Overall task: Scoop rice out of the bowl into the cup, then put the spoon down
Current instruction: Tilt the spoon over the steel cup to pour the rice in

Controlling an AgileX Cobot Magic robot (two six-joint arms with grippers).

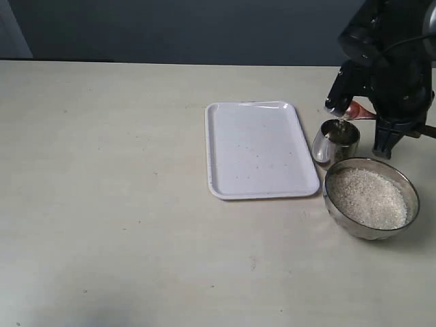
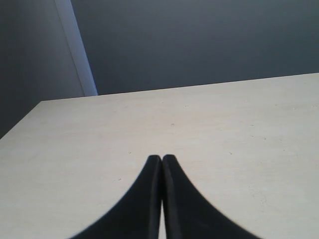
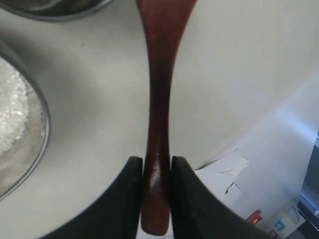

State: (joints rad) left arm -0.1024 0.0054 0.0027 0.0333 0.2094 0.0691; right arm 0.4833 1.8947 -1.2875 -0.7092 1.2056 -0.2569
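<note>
Pale beige table (image 1: 102, 204), wide bare surface on its left half and along the near edge; white rectangular plastic tray (image 1: 231, 170) mid-table, only a few specks on it; wide round steel bowl (image 1: 333, 194) toward the right side, just off the tray's near right corner, holding white uncooked rice (image 1: 368, 197); small steel cup (image 1: 328, 144) between tray edge and bowl, close to both; right gripper (image 3: 157, 162) clamped on glossy reddish-brown spoon (image 1: 357, 110) by its handle, the spoon's head over the cup mouth; left gripper (image 2: 162, 159) pressed closed, empty, above bare table.
</note>
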